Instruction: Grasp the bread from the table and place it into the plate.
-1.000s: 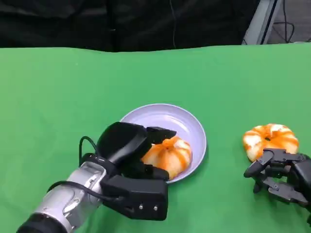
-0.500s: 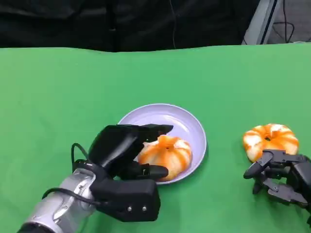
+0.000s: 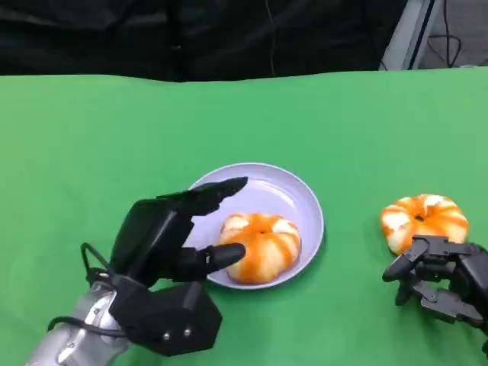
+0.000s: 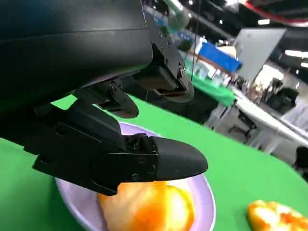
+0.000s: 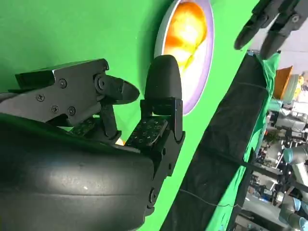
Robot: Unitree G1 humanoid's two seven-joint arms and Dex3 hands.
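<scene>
— Where's the orange-and-white glazed bread [image 3: 260,245]?
— On the round lavender plate [image 3: 300,198], just past the left hand [image 3: 169,235], which has let go and drawn back, fingers spread.
— And the right hand [image 3: 441,278]?
— Unmoved, fingers loosely apart, holding nothing beside a second glazed bread [image 3: 424,218].

**Green table, dark backdrop**

A green table [image 3: 114,137] fills most of the frame. Behind it, along the top, hangs a black curtain [image 3: 191,34]. In the upper right corner there's a pale slanted panel [image 3: 404,34] with cables.
</scene>
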